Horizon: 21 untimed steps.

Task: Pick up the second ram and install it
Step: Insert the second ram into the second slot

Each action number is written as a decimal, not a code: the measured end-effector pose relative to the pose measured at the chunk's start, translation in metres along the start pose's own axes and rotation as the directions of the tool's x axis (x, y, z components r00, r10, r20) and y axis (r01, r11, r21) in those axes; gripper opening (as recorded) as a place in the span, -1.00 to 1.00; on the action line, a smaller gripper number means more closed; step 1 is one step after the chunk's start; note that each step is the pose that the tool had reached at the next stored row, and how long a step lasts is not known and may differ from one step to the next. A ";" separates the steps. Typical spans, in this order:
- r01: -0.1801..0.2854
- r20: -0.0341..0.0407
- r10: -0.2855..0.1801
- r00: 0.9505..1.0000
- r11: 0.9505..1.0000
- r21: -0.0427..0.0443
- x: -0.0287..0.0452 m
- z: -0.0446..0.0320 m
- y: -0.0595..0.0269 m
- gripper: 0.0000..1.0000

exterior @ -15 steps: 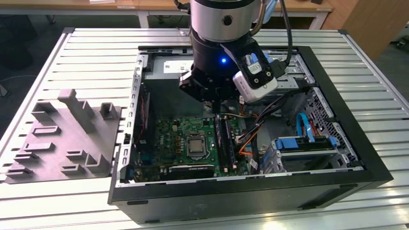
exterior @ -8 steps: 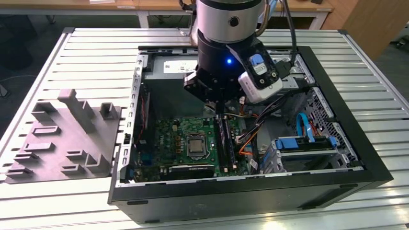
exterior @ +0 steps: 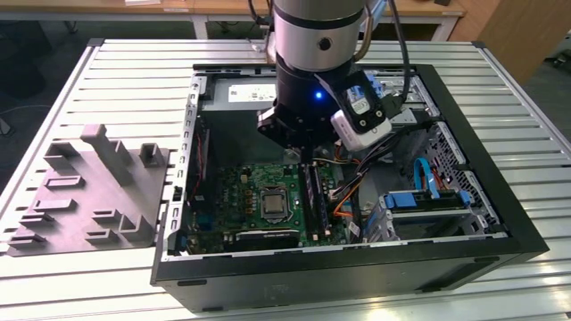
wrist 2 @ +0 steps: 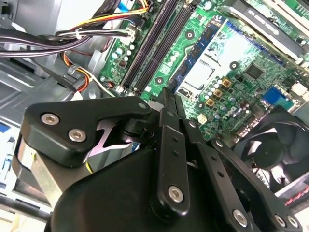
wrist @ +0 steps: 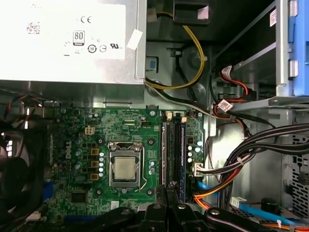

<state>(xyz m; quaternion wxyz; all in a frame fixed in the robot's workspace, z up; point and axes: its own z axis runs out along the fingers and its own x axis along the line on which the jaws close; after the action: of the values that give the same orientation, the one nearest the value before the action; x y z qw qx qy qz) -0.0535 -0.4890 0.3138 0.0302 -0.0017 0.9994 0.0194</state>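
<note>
My gripper [exterior: 306, 160] hangs inside the open computer case over the green motherboard [exterior: 245, 190]. Its black fingers are shut, tips together, and nothing shows between them in both wrist views [wrist 2: 166, 93] [wrist: 167, 189]. The tips sit just above one end of the long black memory slots [wrist: 170, 150] [wrist 2: 154, 43] [exterior: 314, 197]. A thin dark bluish ram stick [wrist: 182, 154] stands on edge in the slot nearest the cables. I cannot tell whether it is the second ram.
The CPU socket [wrist: 124, 169] lies beside the slots. The grey power supply [wrist: 67, 38] closes the far end of the case. Cable bundles [wrist: 251, 154] and a blue drive cage [exterior: 428, 200] crowd the other side. A grey fixture [exterior: 89, 194] lies on the slatted table at the exterior view's left.
</note>
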 end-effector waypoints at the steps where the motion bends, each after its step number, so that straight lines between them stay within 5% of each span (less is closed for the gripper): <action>1: 0.000 0.000 0.000 1.000 1.000 0.000 0.0001 0.0018 -0.0001 -0.76; 21: 0.000 0.000 0.000 1.000 1.000 -0.003 -0.0029 0.0310 -0.0012 -0.76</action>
<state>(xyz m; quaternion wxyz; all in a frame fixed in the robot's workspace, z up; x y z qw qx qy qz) -0.0487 -0.4890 0.2830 0.0302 -0.0016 0.9993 0.0208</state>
